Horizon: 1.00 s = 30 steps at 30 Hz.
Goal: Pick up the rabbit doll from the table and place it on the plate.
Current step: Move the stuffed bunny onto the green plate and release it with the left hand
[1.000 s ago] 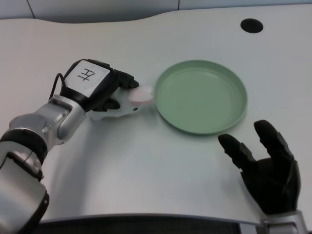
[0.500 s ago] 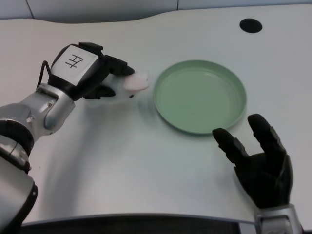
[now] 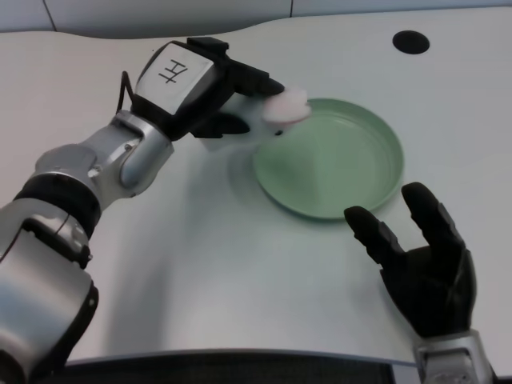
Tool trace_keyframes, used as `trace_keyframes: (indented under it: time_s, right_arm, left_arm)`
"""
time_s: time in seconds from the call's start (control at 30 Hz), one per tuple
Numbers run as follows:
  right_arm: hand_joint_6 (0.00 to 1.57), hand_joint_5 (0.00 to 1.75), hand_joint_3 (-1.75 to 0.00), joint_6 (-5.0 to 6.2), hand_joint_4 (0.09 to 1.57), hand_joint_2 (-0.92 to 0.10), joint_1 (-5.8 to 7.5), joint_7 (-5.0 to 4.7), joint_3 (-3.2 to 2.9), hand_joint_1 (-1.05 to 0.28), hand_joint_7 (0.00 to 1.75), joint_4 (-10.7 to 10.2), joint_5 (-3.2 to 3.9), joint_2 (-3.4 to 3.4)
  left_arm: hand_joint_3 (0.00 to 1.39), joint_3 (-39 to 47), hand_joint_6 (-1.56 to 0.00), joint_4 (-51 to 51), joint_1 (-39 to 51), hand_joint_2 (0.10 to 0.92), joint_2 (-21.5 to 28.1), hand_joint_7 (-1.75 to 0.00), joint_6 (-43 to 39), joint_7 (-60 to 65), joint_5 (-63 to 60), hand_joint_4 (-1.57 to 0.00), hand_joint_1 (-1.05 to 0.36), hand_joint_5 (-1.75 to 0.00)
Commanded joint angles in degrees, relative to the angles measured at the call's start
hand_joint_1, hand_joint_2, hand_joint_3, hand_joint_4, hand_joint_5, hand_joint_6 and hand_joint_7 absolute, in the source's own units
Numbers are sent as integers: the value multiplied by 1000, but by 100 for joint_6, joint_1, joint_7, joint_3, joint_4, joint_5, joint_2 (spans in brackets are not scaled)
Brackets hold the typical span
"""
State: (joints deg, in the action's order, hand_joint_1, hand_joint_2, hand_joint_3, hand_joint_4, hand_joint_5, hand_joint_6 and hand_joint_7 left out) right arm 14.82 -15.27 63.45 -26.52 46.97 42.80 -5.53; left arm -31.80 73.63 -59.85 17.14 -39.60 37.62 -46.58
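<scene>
A: Left hand (image 3: 200,88) first. State?

B: Fingers closed around the rabbit doll (image 3: 282,108). It holds the doll off the table, black fingers wrapped over the top and side of it. The white patch with a mark on the back of the hand faces up toward the camera.

A: How much of the doll shows?

B: A pale pink-and-white blob sticking out past the fingertips. It's blurred, so I can't make out ears or face. Part of its grey-white body shows between the fingers; the rest is hidden under the hand.

A: Where's it sitting relative to the plate?

B: Right at the upper-left rim of the green plate (image 3: 376,188), the pink end overlapping the rim edge in the head view. Can't tell if it's touching the plate; it looks lifted, with a soft shadow on the table below the hand.

A: Arm?

B: Silver left forearm (image 3: 112,160) runs diagonally from the lower left up to the hand.

A: Anything else around?

B: White table (image 3: 200,272) under everything. A dark round hole (image 3: 410,42) in the tabletop at the far right, well apart from the plate. The right hand (image 3: 424,268) sits near the plate's lower edge, palm up, fingers apart.
</scene>
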Motion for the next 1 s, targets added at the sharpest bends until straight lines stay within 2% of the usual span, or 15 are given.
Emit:
trace_keyframes:
  time_s: [0.03,0.13,0.2,0.3,0.43,0.5,0.67,0.73,0.8,0.9,0.97,1.0]
  right_arm:
    - [897,5,-123,96,947,-921,-46,80,-7,-813,3,67,8,-204]
    - [894,2,-129,169,942,-921,21,120,-5,-809,1,13,42,-284]
    - [898,5,-134,251,948,-921,72,91,-8,-809,3,-32,50,-342]
    - [899,5,-136,304,950,-921,155,91,-9,-813,3,-93,81,-383]
    - [897,5,-134,340,951,-921,281,97,-22,-811,1,-193,145,-428]
    - [895,5,-135,347,950,-921,314,116,-27,-807,1,-219,187,-443]
    - [898,5,-148,448,952,-921,467,102,-47,-802,1,-346,272,-501]
    - [892,2,-149,429,946,-921,528,150,-59,-799,0,-380,318,-505]
    - [885,0,-150,421,940,-921,551,178,-65,-798,0,-393,335,-505]
    - [871,0,-153,433,929,-921,533,349,-141,-794,0,-305,409,-497]
    - [868,0,-154,436,926,-921,525,385,-158,-792,0,-283,422,-495]
    - [868,0,-154,449,926,-921,557,373,-153,-792,0,-313,411,-492]
  left_arm:
    - [1,-40,-1174,33,-185,846,-153,-31,46,-2,9,-771,-137,-1019]
    - [0,-90,-1182,109,-297,837,-464,-33,36,-32,-8,-813,-113,-1001]
    - [0,-148,-1191,171,-361,811,-704,-36,155,-21,-45,-825,-117,-1013]
    - [8,-166,-1184,252,-418,813,-972,-31,272,-233,9,-810,-139,-1012]
    - [12,-132,-1168,307,-429,871,-1238,-29,286,-411,84,-695,-211,-1211]
    - [9,-126,-1172,318,-428,876,-1299,-33,312,-441,88,-680,-213,-1237]
    - [5,-189,-1170,356,-390,875,-1472,-38,351,-447,27,-688,-200,-1268]
    - [3,-187,-1179,380,-340,871,-1554,-44,422,-491,42,-689,-210,-1268]
    - [3,-181,-1181,389,-319,871,-1586,-48,457,-521,52,-689,-216,-1258]
    - [4,-325,-1097,396,-273,887,-1576,-14,737,-405,-110,-638,-260,-1056]
    - [4,-356,-1079,392,-267,891,-1575,-7,783,-387,-120,-634,-269,-1002]
    - [3,-424,-1077,403,-272,891,-1556,-6,982,-427,-190,-635,-270,-992]
